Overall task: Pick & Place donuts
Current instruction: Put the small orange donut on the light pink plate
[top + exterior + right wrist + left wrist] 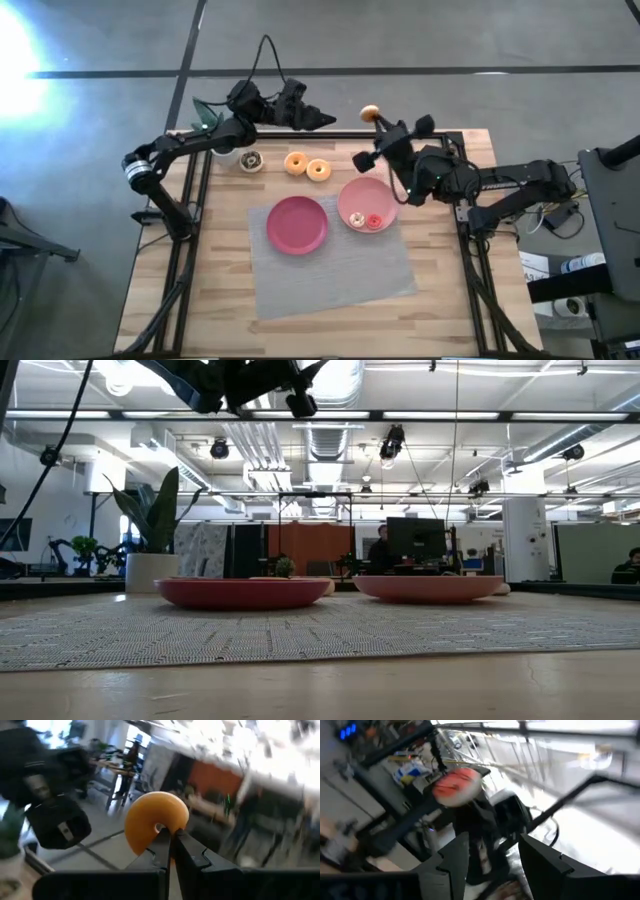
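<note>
My right gripper [169, 834] is shut on an orange-tan donut [156, 820] and holds it in the air at the table's far edge [369, 113]. My left gripper [492, 855] is open, raised over the far edge [320, 119], and faces that donut, whose pink-red side [456, 787] shows in the left wrist view. Two orange donuts [295, 162] [319, 170] and a dark brown one [250, 160] lie flat on the table. Two tiny donuts [357, 218] [374, 221] lie in the pink plate [352, 195]. My right gripper pinches the donut between its two fingers at one side of the ring [150, 845], the fingertips [162, 836] reaching as far as the hole. The donut is lifted clear of the table and stands out beyond the fingertips.
A magenta plate [297, 224] and the pink plate sit on a grey mat [330, 275] in the table's middle; both show in the low view [243, 592] [428, 587]. A potted plant [210, 115] stands at the far left corner. The near half of the table is bare mat and wood.
</note>
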